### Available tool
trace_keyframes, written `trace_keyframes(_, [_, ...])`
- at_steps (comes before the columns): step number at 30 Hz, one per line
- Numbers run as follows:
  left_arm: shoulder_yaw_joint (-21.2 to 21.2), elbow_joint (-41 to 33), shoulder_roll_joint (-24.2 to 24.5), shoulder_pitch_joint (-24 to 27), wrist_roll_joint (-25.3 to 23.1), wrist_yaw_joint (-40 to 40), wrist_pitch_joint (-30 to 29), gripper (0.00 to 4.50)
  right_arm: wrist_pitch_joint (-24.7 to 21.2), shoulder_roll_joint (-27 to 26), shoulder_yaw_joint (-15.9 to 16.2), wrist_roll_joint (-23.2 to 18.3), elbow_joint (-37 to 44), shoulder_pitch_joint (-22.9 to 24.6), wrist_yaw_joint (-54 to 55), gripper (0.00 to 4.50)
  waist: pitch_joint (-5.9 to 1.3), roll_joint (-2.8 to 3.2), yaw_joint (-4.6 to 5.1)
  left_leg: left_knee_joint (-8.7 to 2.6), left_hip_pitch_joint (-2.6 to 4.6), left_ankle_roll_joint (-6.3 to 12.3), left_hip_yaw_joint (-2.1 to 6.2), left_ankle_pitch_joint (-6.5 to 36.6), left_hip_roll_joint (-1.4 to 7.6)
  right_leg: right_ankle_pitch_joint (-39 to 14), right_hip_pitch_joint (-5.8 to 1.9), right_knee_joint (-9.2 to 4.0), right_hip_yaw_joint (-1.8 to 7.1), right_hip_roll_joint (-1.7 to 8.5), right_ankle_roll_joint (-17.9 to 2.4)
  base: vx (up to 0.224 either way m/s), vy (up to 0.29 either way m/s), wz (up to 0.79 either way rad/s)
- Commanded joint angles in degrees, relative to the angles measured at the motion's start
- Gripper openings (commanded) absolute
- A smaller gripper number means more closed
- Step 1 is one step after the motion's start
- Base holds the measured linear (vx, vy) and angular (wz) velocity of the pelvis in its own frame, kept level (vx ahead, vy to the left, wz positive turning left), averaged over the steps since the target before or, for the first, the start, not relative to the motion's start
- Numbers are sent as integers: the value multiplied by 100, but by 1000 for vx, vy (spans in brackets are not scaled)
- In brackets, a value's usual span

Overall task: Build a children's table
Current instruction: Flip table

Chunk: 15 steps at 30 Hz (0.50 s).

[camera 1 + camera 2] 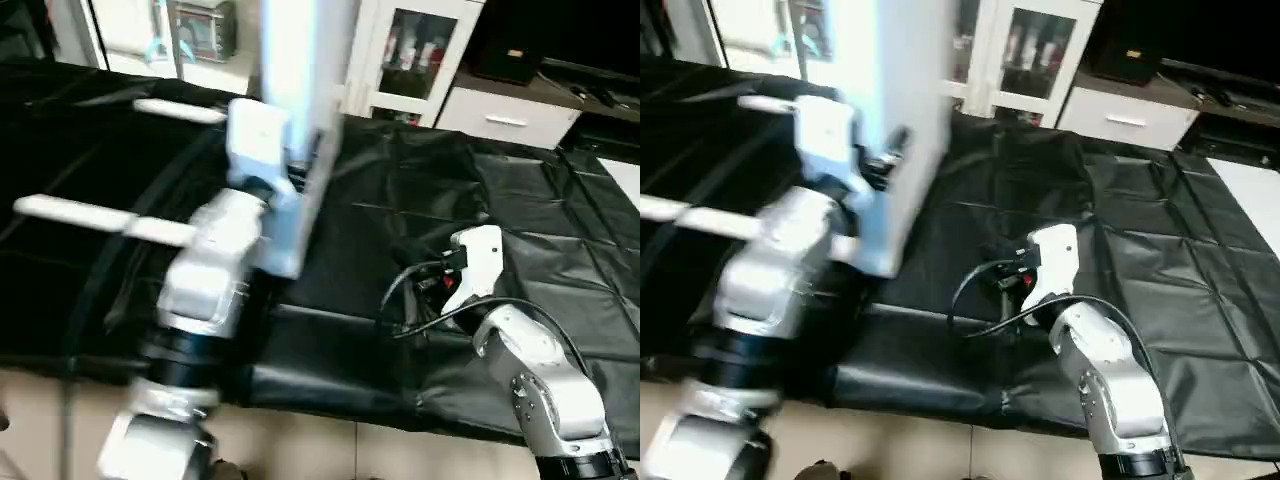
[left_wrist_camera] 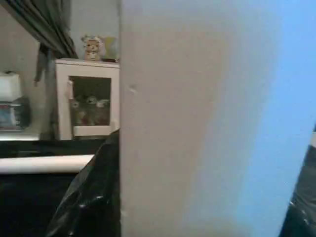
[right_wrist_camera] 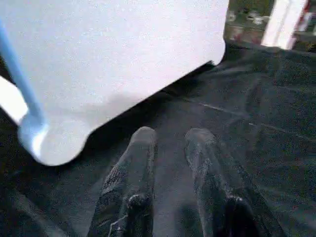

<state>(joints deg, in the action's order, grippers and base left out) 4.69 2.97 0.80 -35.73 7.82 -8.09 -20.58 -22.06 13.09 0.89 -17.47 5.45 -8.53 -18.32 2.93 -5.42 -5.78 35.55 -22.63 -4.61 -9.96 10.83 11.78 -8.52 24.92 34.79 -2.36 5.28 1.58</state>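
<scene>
**Tabletop on edge, right claw free**

Right claw (image 3: 168, 143): black textured fingers slightly parted, pinching nothing, over black sheeting (image 1: 560, 250). Just beyond it, white smooth plastic tabletop (image 3: 113, 54), rounded corner, tilted on edge. Left claw's state: cannot tell. Two white tube legs (image 1: 90, 215) lie past the tabletop.

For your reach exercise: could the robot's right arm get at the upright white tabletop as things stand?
Probably yes: the right gripper hovers over bare black sheet facing the tabletop, with nothing between them.
</scene>
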Motion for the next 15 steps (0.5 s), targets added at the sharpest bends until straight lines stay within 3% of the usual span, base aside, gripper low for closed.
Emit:
trace_keyframes(1, [300,-335,-364,-183,252,54,-39,236,17,49,-367,108,-198,-89,271,104,-383,30,54,-490,123,-240,-14,1338,80,-1333,-272,-383,138,153,-554,0,0,0])
trace_keyframes(5, [335,-327,-545,-202,167,179,-67,226,-2,87,-472,92,-194,-131,315,104,-397,9,61,-475,81,-161,-5,1145,63,-1149,-317,-368,130,145,-475,0,0,0])
trace_keyframes(12, [326,-318,-640,-211,-128,459,-249,222,-17,97,-457,110,-156,-117,335,104,-387,-2,130,-467,74,-79,-5,1186,62,-1307,-310,-398,123,133,-456,0,0,0])
trace_keyframes(15, [232,-305,-608,-218,-232,557,-349,286,-23,64,-444,119,-173,-136,331,104,-380,-14,148,-468,71,-91,-1,1277,62,-1510,-300,-415,119,134,-405,0,0,0])
